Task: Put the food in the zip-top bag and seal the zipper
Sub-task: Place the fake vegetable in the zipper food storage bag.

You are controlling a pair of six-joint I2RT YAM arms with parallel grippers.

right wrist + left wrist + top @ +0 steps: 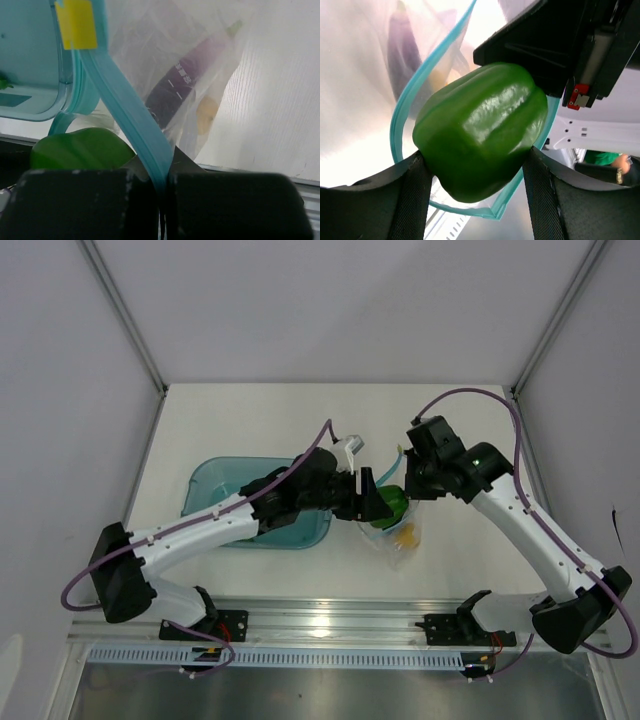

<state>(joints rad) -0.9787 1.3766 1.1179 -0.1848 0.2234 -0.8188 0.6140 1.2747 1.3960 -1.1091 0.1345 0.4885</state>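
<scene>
From above, found the left gripper (372,502) clamped on the green vegetable (390,504) at the mouth of the zip-top bag (398,548), toward the near edge of the table (250,410), right gripper (410,488) at the bag's far side. From the left wrist, saw both pads (412,200) squeezing it inside the zipper (399,117) loop (pink-purple piece (400,50) already bagged). From the right wrist, caught fingers (75,205) pinched tight on the zipper, yellow-orange fruit (206,117) inside.

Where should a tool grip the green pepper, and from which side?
Grip the green pepper across its wide middle, from the end facing away from the zip-top bag, as the left tool does; its glossy skin rounds off toward both ends.
</scene>
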